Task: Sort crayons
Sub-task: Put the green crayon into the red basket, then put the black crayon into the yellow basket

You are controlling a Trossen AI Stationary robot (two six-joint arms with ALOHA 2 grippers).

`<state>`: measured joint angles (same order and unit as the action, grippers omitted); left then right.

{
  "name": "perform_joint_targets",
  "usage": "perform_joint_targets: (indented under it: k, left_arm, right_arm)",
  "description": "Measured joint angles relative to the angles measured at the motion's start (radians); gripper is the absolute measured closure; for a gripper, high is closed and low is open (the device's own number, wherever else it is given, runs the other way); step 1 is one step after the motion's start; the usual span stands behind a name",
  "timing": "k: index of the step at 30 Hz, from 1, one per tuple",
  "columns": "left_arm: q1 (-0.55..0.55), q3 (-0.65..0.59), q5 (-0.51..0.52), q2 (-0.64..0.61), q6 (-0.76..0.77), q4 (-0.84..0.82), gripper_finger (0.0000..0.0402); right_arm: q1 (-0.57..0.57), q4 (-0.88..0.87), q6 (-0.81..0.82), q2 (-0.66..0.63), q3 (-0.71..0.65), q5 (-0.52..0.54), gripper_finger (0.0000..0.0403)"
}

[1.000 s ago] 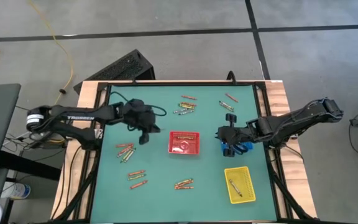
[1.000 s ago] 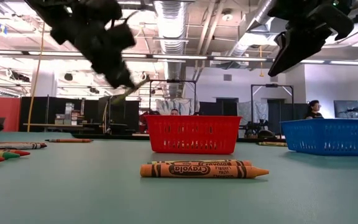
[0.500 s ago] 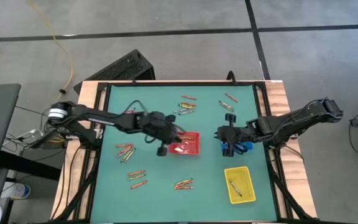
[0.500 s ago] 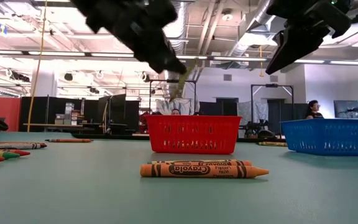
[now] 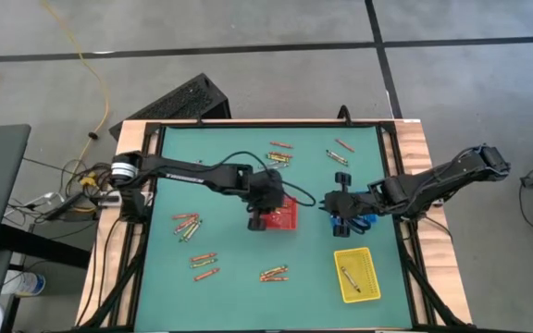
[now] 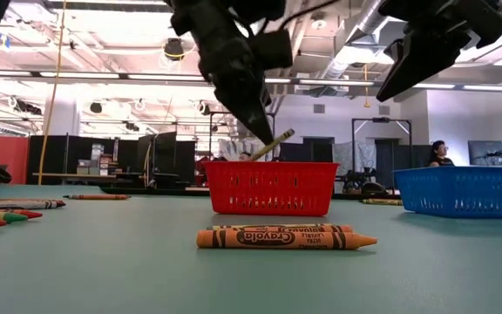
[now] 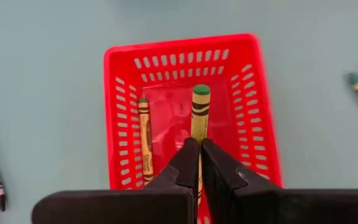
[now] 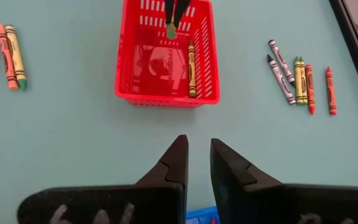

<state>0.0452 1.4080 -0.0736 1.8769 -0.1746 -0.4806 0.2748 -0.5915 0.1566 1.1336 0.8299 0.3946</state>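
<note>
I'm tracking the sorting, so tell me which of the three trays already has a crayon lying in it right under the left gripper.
The red tray: one crayon lies in it while the left gripper holds another crayon above it.

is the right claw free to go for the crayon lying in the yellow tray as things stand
Probably yes. The right claw is open and empty above the blue tray, and the yellow tray sits just beside it with its one crayon uncovered. The left claw is busy over the red tray.

One crayon (image 7: 144, 142) lies in the middle tray (image 5: 289, 218) — another tray (image 5: 357, 275) sits nearer the right arm, with loose crayons (image 5: 192, 227) scattered around.
</note>
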Motion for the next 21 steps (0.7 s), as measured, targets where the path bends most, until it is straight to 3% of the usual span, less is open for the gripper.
perform_joint_targets:
  k: [6,14,21]
  left_arm:
    - [0.0,0.008,0.014,0.008,-0.004,0.002,0.0387]
    - [0.0,0.008,0.034,0.0,-0.008,-0.023,0.0329]
    - [0.005,0.065,0.185,-0.059,-0.007,-0.327,0.0297]
  right_arm:
    - [0.0,-0.004,0.0,0.0,0.0,0.0,0.0342]
    - [-0.001,-0.006,-0.019,0.0,0.0,0.0,0.0342]
    - [-0.025,0.061,-0.118,0.0,0.0,0.022,0.0342]
